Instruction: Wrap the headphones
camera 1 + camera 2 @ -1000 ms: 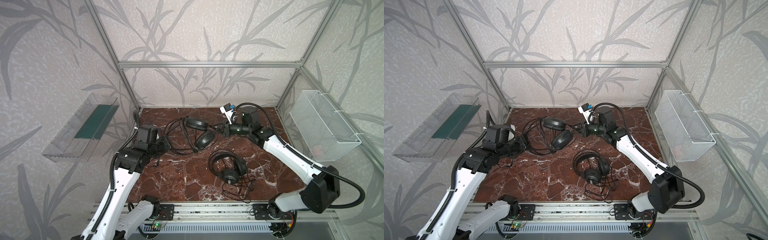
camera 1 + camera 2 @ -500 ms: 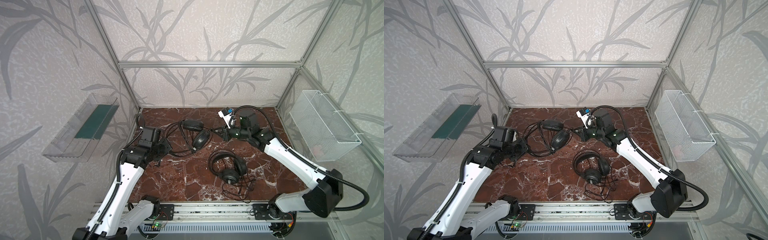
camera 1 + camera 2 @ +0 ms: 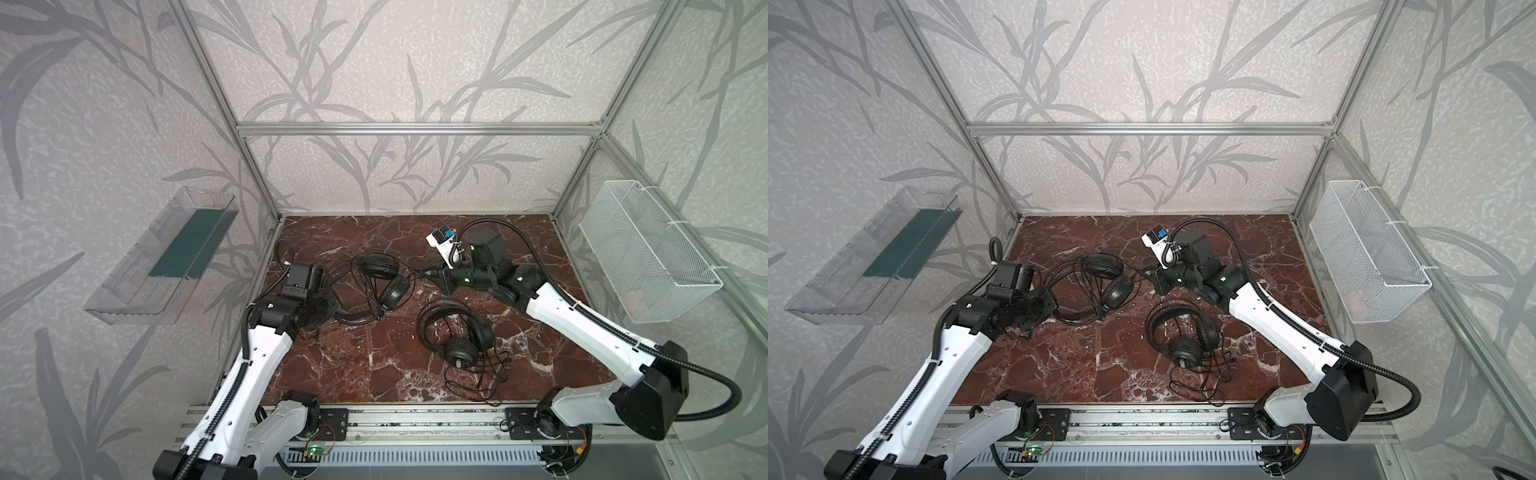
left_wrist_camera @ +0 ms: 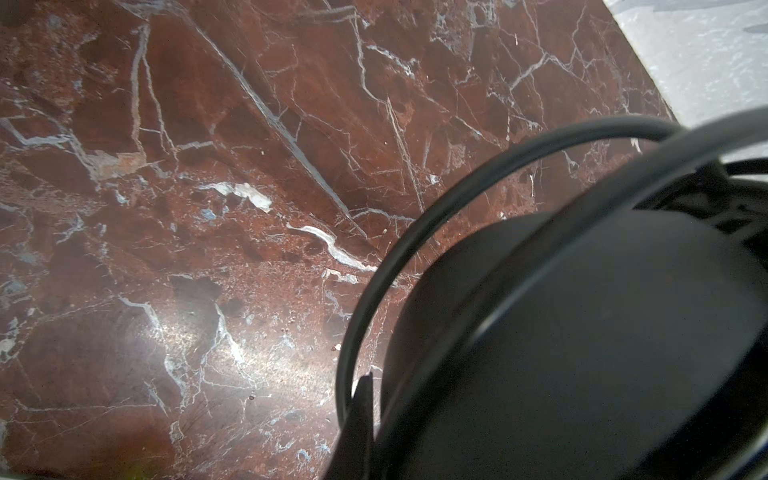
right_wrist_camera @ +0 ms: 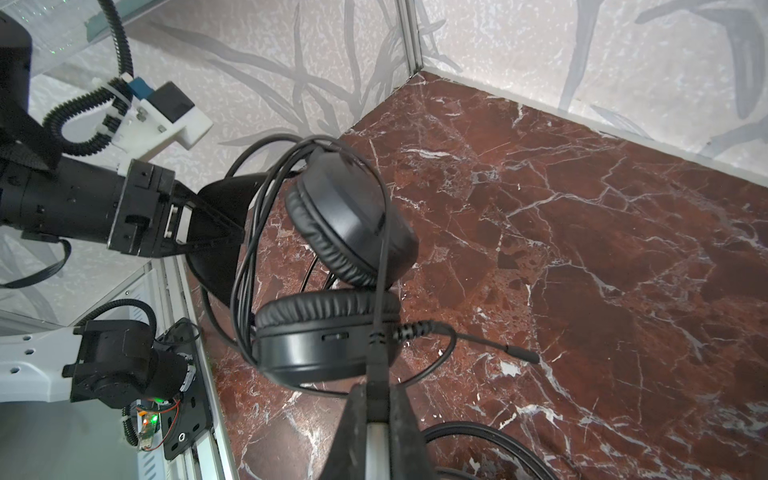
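winding well needs tension: my left hand (image 5: 230, 226) is clamped on the headband (image 5: 220, 195) of the headset (image 3: 380, 266) over the back middle of the table (image 3: 332, 374), my right hand (image 5: 377, 388) pinched on its cable (image 5: 380, 257); i'd loop snugly.

Left arm (image 3: 266, 353): white link rising from the front rail, wrist bent inward and held low.
Left claw (image 3: 336, 309): jaws closed, pointing toward the middle.
Right arm (image 3: 582, 320): stretched diagonally toward the far middle.
Right claw (image 3: 424, 273): jaws pinched nearly together, level, facing the left claw, apart from it.
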Motion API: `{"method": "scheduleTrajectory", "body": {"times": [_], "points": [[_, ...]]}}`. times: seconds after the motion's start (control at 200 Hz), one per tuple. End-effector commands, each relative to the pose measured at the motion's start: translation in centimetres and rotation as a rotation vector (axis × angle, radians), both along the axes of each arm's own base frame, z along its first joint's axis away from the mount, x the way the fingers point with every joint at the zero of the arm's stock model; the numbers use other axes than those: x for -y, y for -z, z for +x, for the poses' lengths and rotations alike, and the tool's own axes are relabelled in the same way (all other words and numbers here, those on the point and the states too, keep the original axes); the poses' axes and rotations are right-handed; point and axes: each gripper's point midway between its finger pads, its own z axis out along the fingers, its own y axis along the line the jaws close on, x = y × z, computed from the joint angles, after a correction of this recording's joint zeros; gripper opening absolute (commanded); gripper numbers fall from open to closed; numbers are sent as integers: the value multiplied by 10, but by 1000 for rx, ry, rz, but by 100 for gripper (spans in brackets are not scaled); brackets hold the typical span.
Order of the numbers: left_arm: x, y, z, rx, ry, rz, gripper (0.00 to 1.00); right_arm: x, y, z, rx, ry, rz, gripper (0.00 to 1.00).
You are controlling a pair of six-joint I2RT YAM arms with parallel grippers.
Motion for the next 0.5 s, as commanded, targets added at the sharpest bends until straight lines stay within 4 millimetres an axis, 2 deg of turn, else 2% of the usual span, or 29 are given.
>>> {"method": "scheduleTrajectory", "body": {"times": [0.0,0.075,0.155,0.32,0.405,0.495], "points": [[6,-25,17,117,-21,-63,0,6,-14,-5,32,16,28,0],[9,-22,17,106,-20,-85,0,1,-17,-13,32,-21,27,0],[13,-22,18,117,-16,-114,0,-3,-10,-17,47,-33,-14,0],[27,-37,20,171,38,-192,0,5,1,2,62,40,-71,0],[41,-43,20,189,91,-260,0,3,-3,6,39,30,-76,0],[45,-45,18,195,110,-279,0,-3,-14,3,39,0,-64,0]]}}
